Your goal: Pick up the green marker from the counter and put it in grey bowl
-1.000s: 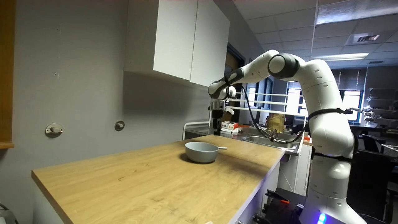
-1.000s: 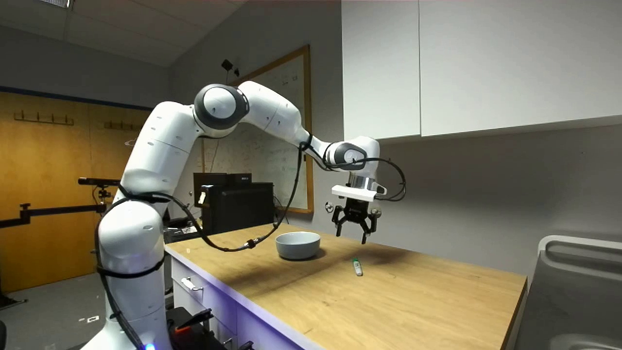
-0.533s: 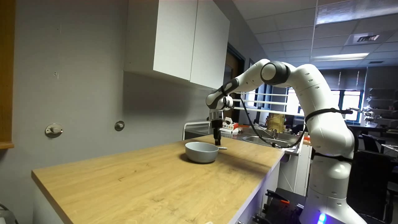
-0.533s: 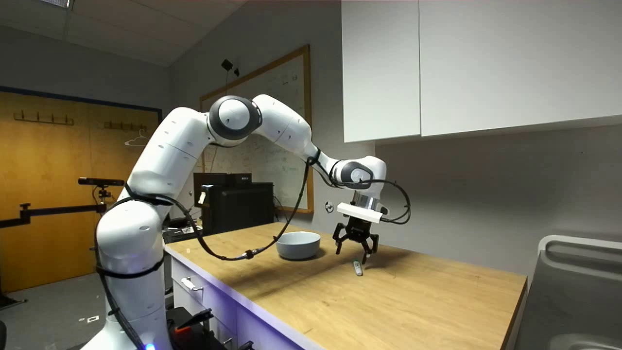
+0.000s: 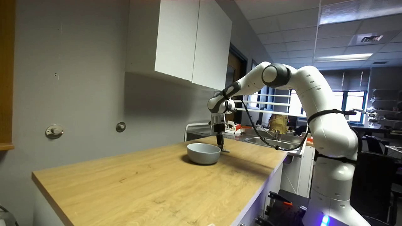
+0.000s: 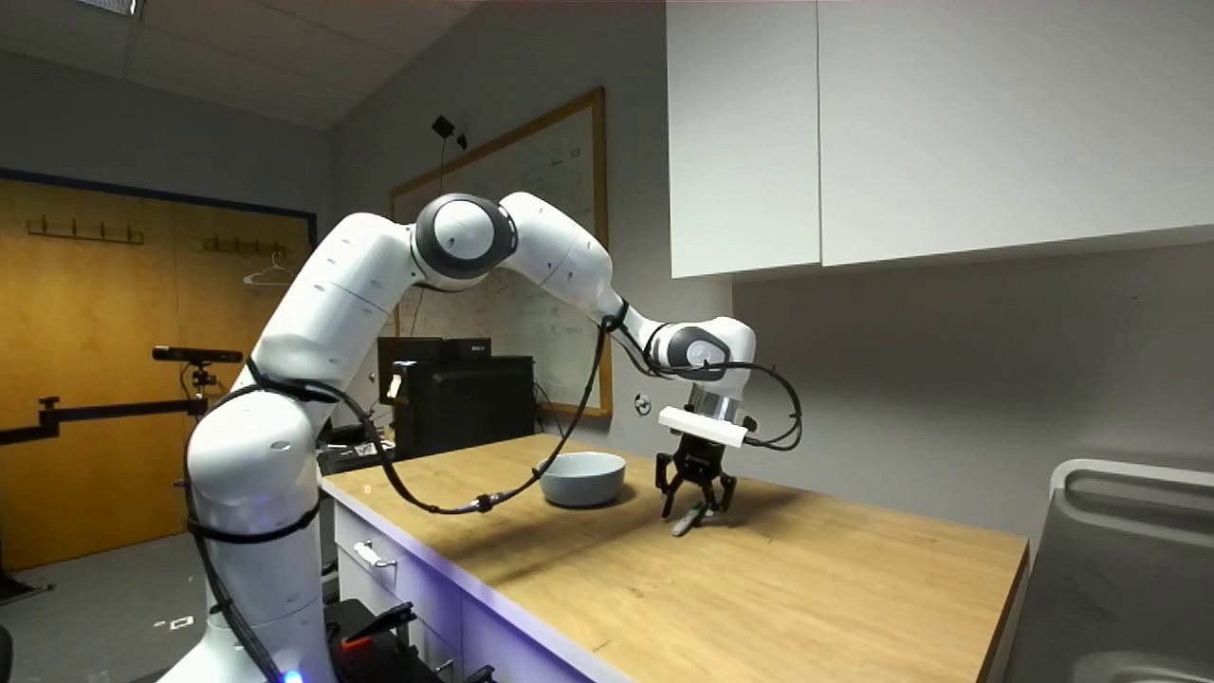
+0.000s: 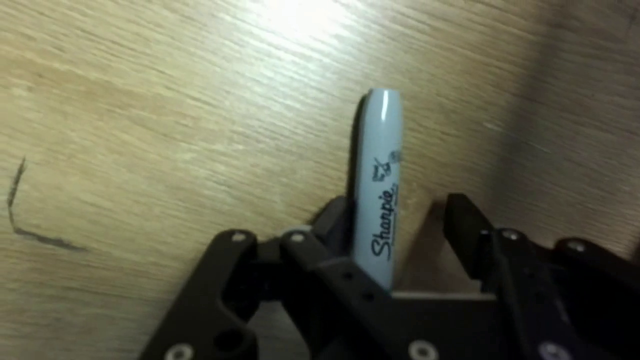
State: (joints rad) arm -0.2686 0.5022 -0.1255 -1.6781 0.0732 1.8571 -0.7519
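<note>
With my gripper (image 7: 397, 217) spread just right of the wrist frame's middle and the green marker (image 7: 380, 175) on the counter (image 7: 175, 125) between its fingers (image 7: 462, 235), nearer the frame-left one, I should centre over it, then squeeze evenly.

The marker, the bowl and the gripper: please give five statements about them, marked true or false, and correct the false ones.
1. The marker is between the fingers of the gripper. True.
2. The gripper is shut tightly on the marker. False: the wrist view shows a gap beside the marker.
3. The bowl stands upright on the counter. True.
4. The marker is in the bowl. False: it is outside.
5. The word "Sharpie" can be read on the marker. True.
</note>
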